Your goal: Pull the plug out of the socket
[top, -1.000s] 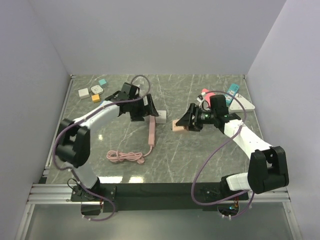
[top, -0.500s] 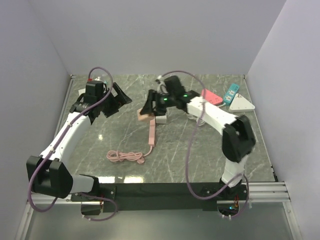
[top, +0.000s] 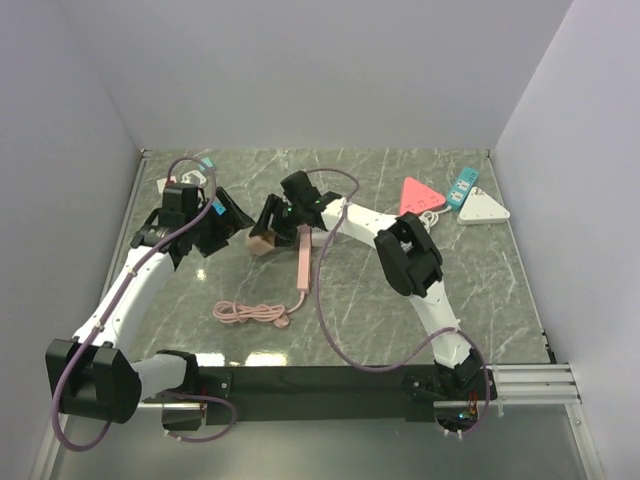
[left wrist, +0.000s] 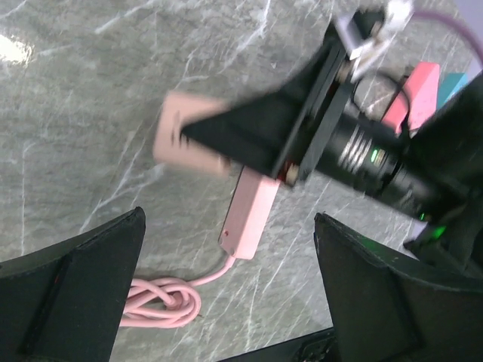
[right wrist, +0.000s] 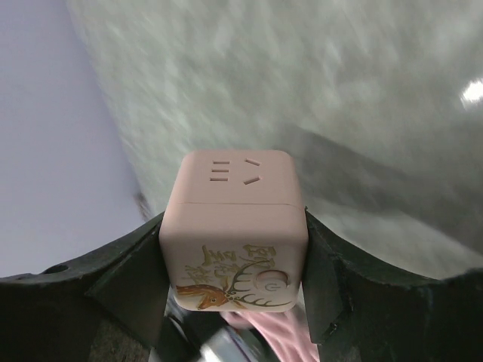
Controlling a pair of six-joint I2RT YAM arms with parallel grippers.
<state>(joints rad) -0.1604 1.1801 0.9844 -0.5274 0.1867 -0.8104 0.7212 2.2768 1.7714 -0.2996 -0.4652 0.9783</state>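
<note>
My right gripper is shut on a pink cube socket and holds it above the table, left of centre. In the right wrist view the cube has a deer drawing and slots on top, and it sits between my fingers. A pink power strip lies on the table with its coiled pink cable. My left gripper is open and empty, just left of the cube. The left wrist view shows the cube, the strip and the coil between the wide-apart jaws.
A red triangle, a white triangle and a teal item lie at the back right. Small blocks sit at the back left. The right arm's purple cable loops over the table.
My right gripper has carried the pink cube leftward across the table, past the strip's far end. My left gripper drew back to the left and now sits beside the cube.
</note>
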